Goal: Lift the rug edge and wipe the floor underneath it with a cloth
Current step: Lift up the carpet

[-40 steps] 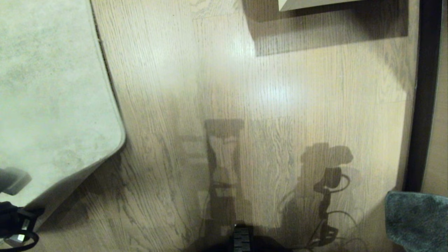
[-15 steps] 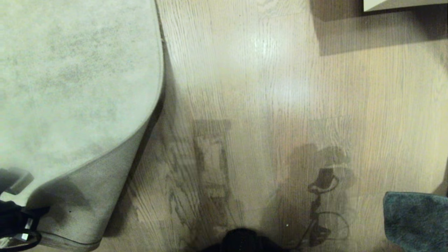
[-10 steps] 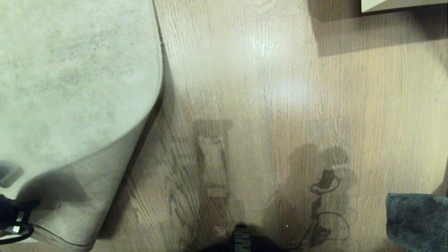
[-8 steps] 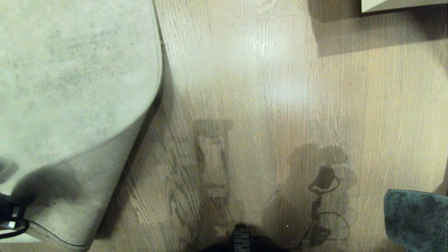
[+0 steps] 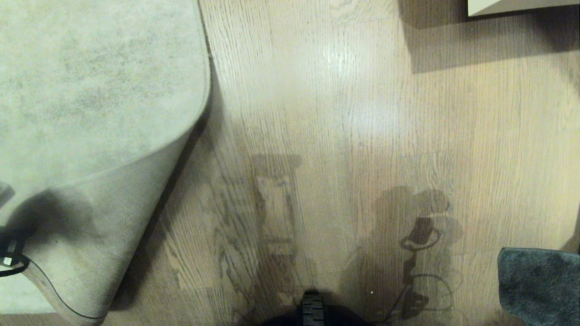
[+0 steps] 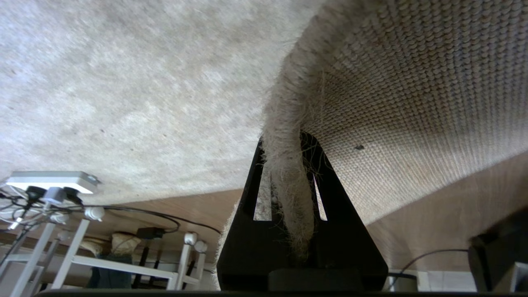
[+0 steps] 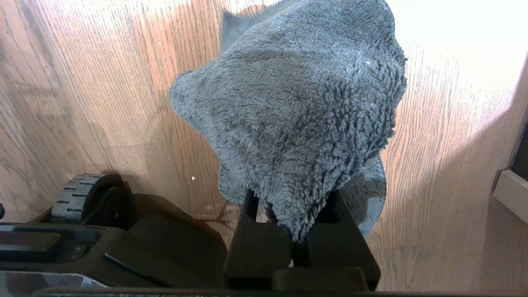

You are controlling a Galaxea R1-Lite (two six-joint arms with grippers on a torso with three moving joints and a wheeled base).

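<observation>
While left gripper (image 6: pixel 288 198) pinches the rug edge (image 6: pixel 284 136) off the floor (image 5: pixel 344 136), right gripper (image 7: pixel 295 235) clamps the cloth (image 7: pixel 297 111).

Cut off, covered, out of sight

Left gripper (image 5: pixel 7 253) nearly all past the head view's left edge, only dark fittings and a cable loop showing; in its wrist view, fingertips showing on either side of the rug edge (image 6: pixel 288 198). Cloth (image 5: pixel 539 285) cropped by the head view's lower right corner. Right gripper (image 7: pixel 293 237) draped by the cloth, fingertips covered. Floor (image 5: pixel 317 113) under the curled rug corner hidden.
</observation>
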